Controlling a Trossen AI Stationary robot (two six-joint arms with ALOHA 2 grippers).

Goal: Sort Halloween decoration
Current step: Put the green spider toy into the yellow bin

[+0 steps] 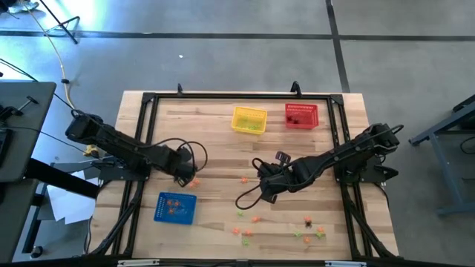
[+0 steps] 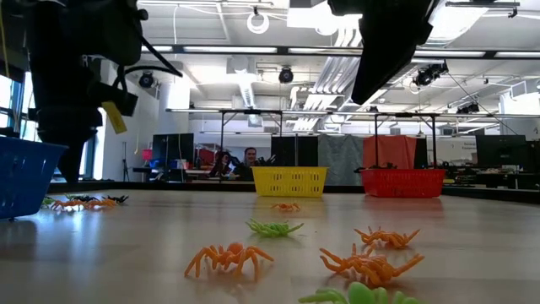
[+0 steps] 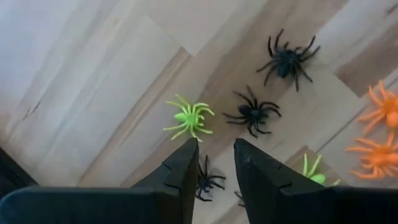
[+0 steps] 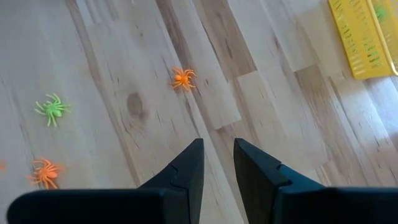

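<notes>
On the wooden table [image 1: 215, 133], the left gripper [image 3: 214, 163] hangs over a cluster of spider trinkets just above the blue basket [image 1: 175, 208]. Its fingers stand slightly apart, empty, a small black spider [image 3: 208, 182] lying between the tips. The right gripper [image 4: 217, 158], also narrowly parted and empty, hovers mid-table, an orange spider [image 4: 183, 78] lying well ahead.

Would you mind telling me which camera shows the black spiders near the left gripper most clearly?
The left wrist view: two black spiders lie in plain sight ahead of the left gripper, a third between its fingers. The high view shows only specks there, the low view a distant dark cluster, and the right wrist view none.
</notes>
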